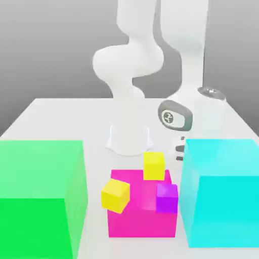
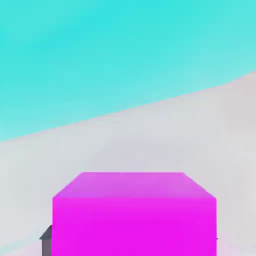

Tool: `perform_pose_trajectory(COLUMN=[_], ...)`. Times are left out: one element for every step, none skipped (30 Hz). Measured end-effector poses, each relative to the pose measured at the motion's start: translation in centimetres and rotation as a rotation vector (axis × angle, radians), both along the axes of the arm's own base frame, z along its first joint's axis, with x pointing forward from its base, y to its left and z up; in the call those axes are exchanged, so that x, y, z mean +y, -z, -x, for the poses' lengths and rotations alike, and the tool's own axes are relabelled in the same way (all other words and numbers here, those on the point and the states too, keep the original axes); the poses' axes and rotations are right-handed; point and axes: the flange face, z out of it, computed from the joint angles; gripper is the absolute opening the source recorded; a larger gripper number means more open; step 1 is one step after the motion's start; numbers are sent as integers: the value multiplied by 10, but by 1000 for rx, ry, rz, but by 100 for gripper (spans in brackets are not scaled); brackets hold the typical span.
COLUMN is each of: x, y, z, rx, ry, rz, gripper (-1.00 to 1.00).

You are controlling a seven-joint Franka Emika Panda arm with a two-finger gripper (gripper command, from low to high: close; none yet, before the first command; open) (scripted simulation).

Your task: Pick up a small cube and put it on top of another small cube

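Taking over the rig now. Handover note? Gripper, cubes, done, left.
Gripper: low behind the cyan block, shut on a small cube; in the hand view a finger sits flush against the cube's side.
Other small cube: appears to sit on the hot-pink cube, near its front corner on the exterior view's right.
Done: approach and grasp.
Cannot tell if the held cube is off the table yet.
Left: lift, carry clear of the cyan block, set it on the other small cube, release.
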Motion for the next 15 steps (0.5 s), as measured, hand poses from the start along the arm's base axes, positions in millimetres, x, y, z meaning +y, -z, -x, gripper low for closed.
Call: perform_pose_trajectory(x=[0,0,1,2,2,0,5,16,29,43,57,71,86,99,112], y=[-8,-15,-23,-31,-38,-45,-49,-50,-50,-50,-50,-49,-48,-47,-49], z=[-1,-1,-1,1,2,2,0,2,5,9,13,18,25,30,33], rx=[-1,-2,-2,-2,-1,-1,-2,-1,2,5,9,13,16,20,17], ry=[1,1,0,-8,-11,-8,-36,-106,-189,-280,-372,-467,-563,-656,-746], rz=[1,1,2,3,3,3,0,0,2,5,8,11,13,15,16], gripper=[-100,-100,-100,-100,-100,-100,-100,-100,-100,-100,-100,-100,-100,-100,-100])
